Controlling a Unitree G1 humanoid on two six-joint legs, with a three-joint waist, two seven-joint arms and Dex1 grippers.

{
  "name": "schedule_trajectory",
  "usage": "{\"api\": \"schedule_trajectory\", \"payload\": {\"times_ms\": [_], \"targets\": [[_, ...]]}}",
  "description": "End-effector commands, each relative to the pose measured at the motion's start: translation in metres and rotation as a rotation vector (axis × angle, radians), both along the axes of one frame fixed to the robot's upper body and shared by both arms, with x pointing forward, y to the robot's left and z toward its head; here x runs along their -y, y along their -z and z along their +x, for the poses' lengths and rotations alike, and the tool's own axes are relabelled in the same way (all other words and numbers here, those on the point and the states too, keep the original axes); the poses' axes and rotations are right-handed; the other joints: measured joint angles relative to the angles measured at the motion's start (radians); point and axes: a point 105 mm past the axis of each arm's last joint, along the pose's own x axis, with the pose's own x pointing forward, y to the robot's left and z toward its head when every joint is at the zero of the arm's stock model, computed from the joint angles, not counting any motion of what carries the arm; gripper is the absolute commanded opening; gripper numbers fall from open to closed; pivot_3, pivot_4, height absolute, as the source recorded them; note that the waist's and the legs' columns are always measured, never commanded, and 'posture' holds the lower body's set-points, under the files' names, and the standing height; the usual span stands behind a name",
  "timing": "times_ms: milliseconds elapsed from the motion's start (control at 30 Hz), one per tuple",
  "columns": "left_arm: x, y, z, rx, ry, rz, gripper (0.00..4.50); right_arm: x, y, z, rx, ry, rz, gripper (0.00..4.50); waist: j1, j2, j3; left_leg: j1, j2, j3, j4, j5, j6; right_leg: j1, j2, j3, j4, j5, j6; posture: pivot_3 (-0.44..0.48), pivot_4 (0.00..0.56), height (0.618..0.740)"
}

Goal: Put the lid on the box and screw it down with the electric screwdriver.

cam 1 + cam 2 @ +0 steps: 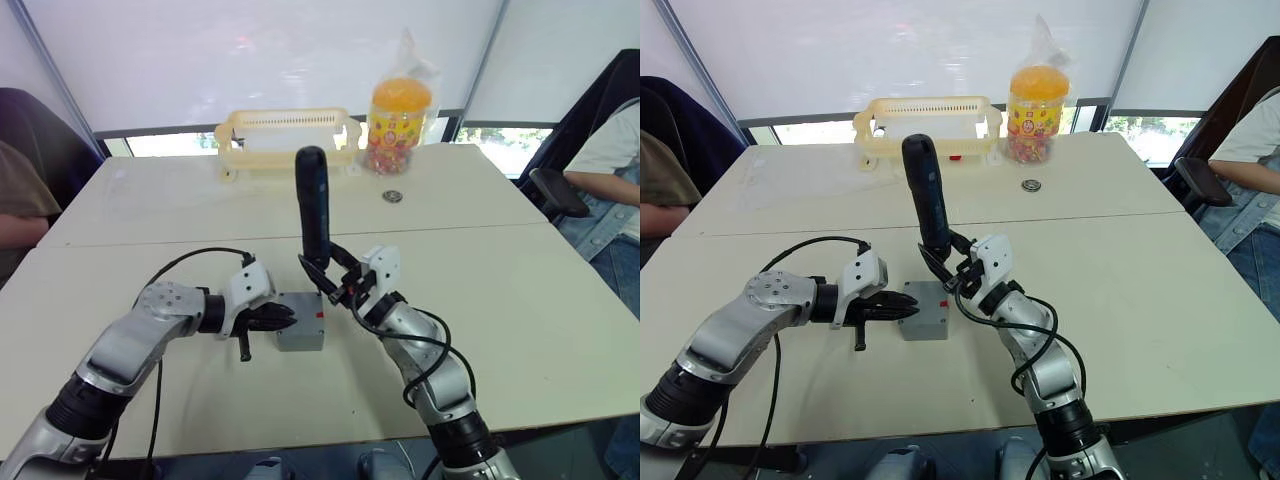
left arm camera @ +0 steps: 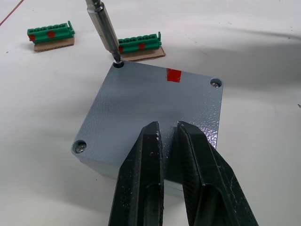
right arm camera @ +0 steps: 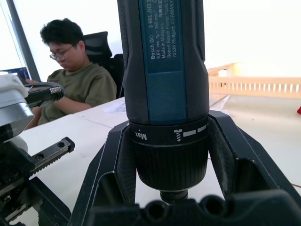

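Note:
The grey box [image 1: 300,341] stands on the table between my arms, and the flat grey lid [image 2: 141,99] with a red mark lies on top of it. Screw heads show in two of the lid's corners. My left gripper [image 2: 167,126] is shut, its black fingertips resting on the lid's top with nothing between them. My right gripper [image 1: 325,281] is shut on the black electric screwdriver [image 1: 313,215], which stands nearly upright. The screwdriver's metal bit [image 2: 104,28] points down into a corner hole of the lid.
Two green connectors [image 2: 51,35] lie on the table just beyond the box. A yellow basket [image 1: 288,140], a candy jar [image 1: 400,115] and a small round metal piece [image 1: 392,196] sit at the far side. People sit at both ends of the table.

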Motion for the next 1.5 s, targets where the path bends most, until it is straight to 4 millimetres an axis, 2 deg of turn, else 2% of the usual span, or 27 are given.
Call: {"api": "schedule_trajectory", "payload": {"times_ms": [33, 1500], "targets": [[-0.0019, 0.0067, -0.0007, -0.016, -0.012, 0.024, 0.56, 0.0002, 0.0327, 0.0028, -0.137, 0.014, -0.029, 1.73, 0.000, 0.000, 0.000, 0.000, 0.000, 0.000, 0.000, 0.000, 0.000, 0.000, 0.000, 0.000, 0.000, 0.000, 0.000, 0.000, 0.150, 0.740], [-0.0029, 0.0093, 0.0000, -0.018, -0.010, 0.030, 0.56, 0.0027, 0.0386, 0.0059, -0.104, 0.036, -0.072, 1.73, -0.001, 0.000, 0.000, 0.000, 0.000, 0.000, -0.001, 0.000, 0.000, 0.000, 0.000, 0.000, -0.001, -0.001, -0.001, 0.000, 0.150, 0.740]]}}
